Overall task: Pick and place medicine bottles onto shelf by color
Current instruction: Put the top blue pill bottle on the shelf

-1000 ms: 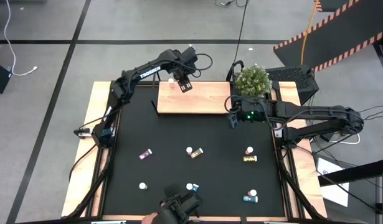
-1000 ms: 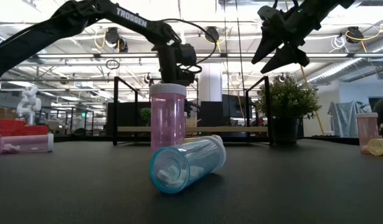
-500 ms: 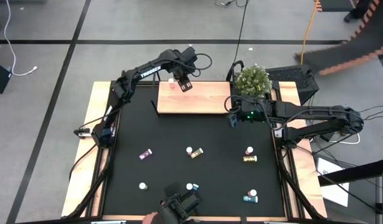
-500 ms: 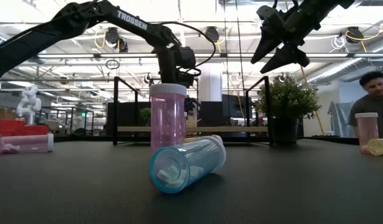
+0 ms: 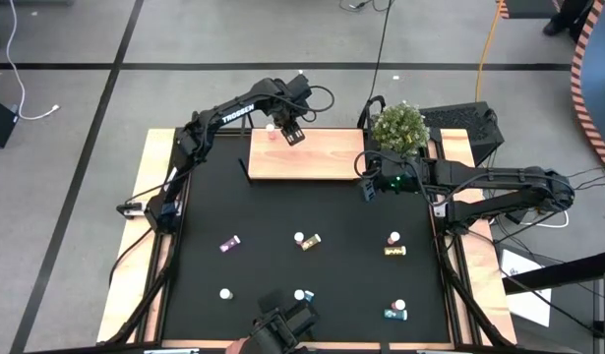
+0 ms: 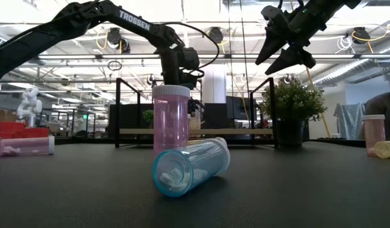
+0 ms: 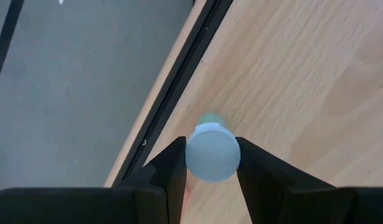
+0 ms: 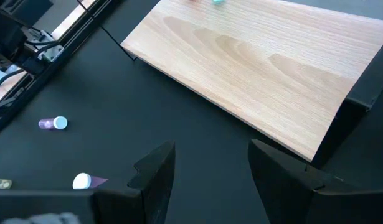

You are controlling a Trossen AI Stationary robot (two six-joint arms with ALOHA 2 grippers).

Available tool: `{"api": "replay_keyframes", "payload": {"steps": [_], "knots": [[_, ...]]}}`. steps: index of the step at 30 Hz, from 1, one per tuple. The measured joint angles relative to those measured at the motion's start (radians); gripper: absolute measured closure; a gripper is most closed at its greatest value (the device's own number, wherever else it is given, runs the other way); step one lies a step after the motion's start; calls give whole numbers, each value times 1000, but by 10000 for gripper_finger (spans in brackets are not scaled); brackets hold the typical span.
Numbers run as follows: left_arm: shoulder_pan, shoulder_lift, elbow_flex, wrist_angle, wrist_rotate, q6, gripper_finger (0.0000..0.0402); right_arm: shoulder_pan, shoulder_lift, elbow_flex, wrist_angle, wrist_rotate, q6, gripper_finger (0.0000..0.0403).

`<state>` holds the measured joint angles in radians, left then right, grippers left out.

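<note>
My left gripper (image 5: 288,130) is over the far left corner of the light-wood shelf (image 5: 312,162), shut on a teal bottle with a white cap (image 7: 213,154). A pink bottle (image 5: 272,129) stands just beside it on the shelf. My right gripper (image 5: 366,188) is open and empty, held high off the shelf's right end; it also shows in its wrist view (image 8: 210,165). Several bottles are on the black mat: a purple one (image 5: 229,243), a yellow one (image 5: 307,240), an upright pink one (image 6: 171,120) and a lying teal one (image 6: 190,166). My left gripper pinches the teal bottle's white cap (image 7: 213,155) between its two fingers, one on each side. The fingers come from above, pointing down. The bottle is upright below them; I cannot tell whether its bottom rests on the shelf.
A potted plant (image 5: 398,126) stands by the shelf's far right corner. More bottles lie near the mat's right side (image 5: 394,252) and near edge (image 5: 394,313). Most of the shelf's board (image 8: 260,68) is bare.
</note>
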<state>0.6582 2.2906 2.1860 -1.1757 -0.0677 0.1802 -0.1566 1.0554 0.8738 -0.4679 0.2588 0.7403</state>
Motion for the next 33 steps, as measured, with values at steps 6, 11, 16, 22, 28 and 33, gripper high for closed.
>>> {"api": "replay_keyframes", "payload": {"steps": [6,11,16,22,28,33], "knots": [[0,0,0,0,0,-6,272,1,0,0,0,-2,7,204],[0,0,0,1,0,-23,272,1,0,0,0,-2,7,204],[0,0,0,2,0,-32,272,1,0,0,0,-2,7,204],[0,0,0,-1,0,-46,272,1,0,0,0,-2,8,204],[0,0,0,0,0,-53,272,1,0,0,0,-3,8,204],[0,0,0,-1,0,-52,272,1,0,0,0,-3,8,204]]}}
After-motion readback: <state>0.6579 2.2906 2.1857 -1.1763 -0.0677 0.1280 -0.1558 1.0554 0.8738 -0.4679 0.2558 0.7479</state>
